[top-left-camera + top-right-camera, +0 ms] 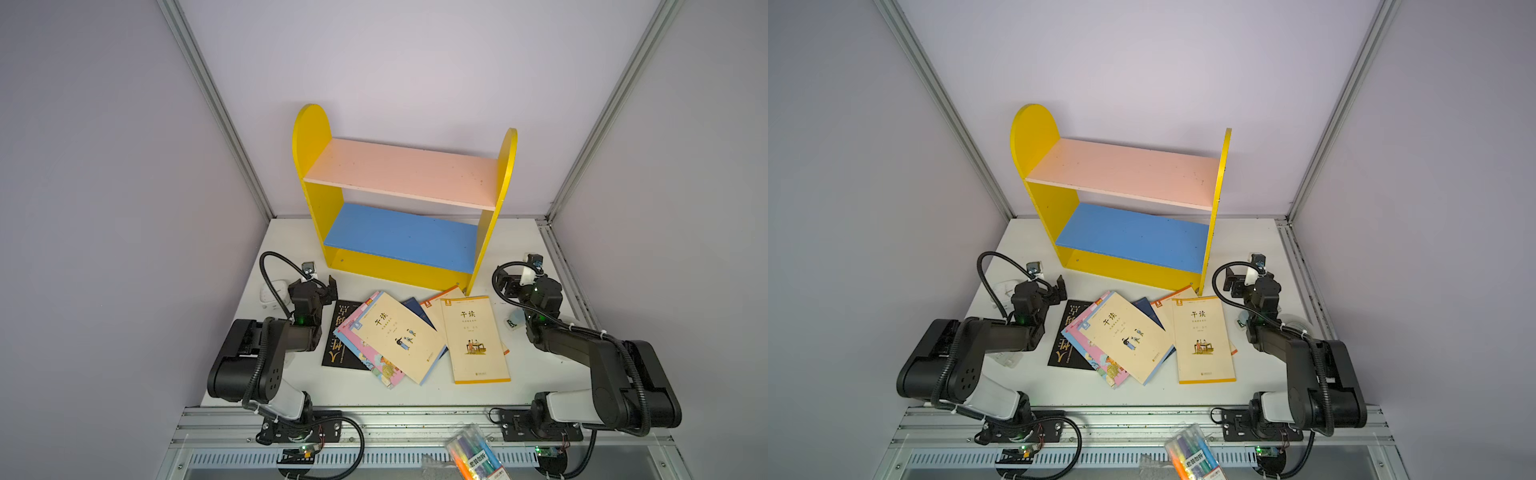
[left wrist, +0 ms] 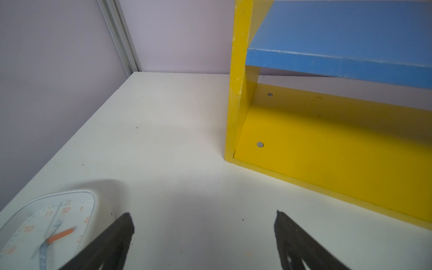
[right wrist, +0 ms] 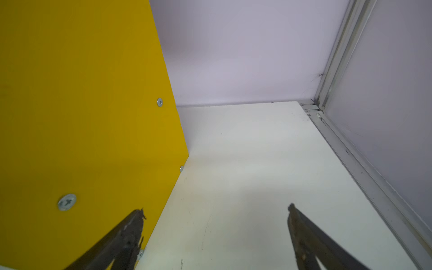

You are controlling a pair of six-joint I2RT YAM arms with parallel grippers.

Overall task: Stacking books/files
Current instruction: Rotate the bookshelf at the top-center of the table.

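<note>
Left arm [image 1: 249,365] and right arm [image 1: 611,365]: both black.
Far behind the dark fingers [image 2: 112,240] is a white part [image 1: 286,401] (a bumpy black cable [image 1: 263,268] loops nearer, by a green light [image 1: 300,320]).

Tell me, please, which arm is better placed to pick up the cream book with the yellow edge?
Probably the right. The yellow-edged cream book lies rightmost, nearest the right gripper, which is open and empty. The left gripper, also open, sits beyond the black book and the overlapping books.
</note>
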